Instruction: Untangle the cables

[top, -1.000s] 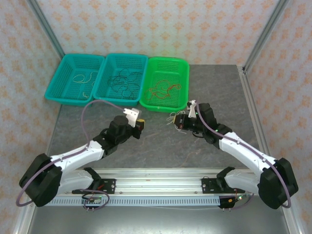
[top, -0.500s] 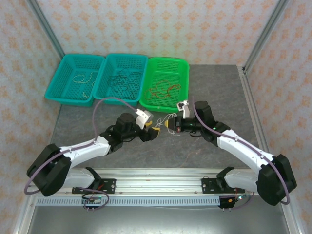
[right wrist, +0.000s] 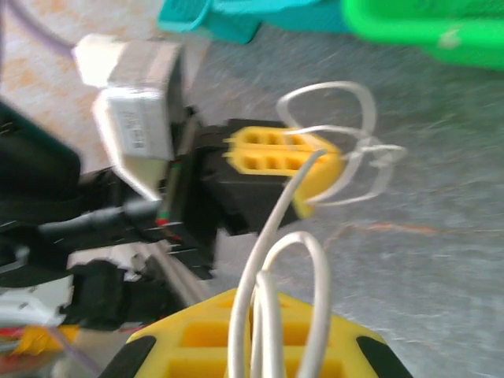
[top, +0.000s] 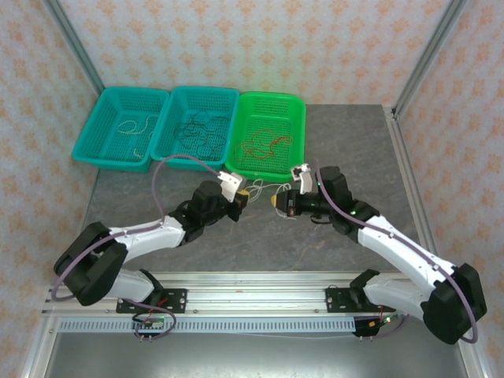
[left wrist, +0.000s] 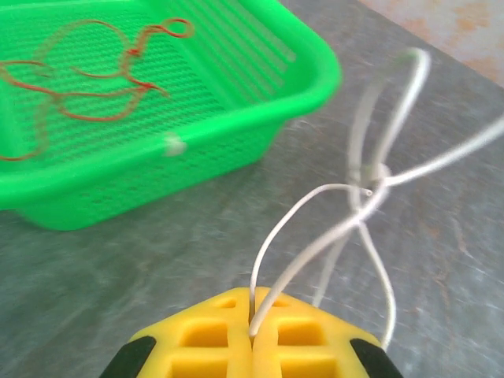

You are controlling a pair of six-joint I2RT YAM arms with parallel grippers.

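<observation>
The white cable (left wrist: 358,213) was a thin, smooth, glossy strand, twisted into several loops that crossed at one small knot above the mottled grey, stone-patterned table (top: 346,150). It hung between the two grippers, just near of the green basket. The left gripper (left wrist: 252,335) had its blocky yellow pads, moulded with square recesses, pressed together on one end of the strand. The right gripper (right wrist: 256,315), with the same yellow pads, was clamped on the other end, where two or three runs of the cable rose out of the seam.

Three rectangular plastic baskets with fine mesh walls and rounded rims stood touching side by side along the far edge. The bright green basket (top: 295,110) on the right held a wiry red-orange cable (top: 264,143) in loose curls. The middle teal basket (top: 169,118) held dark cables (top: 197,130) in a tangle. The left teal basket (top: 87,142) held a pale cable (top: 134,127).
</observation>
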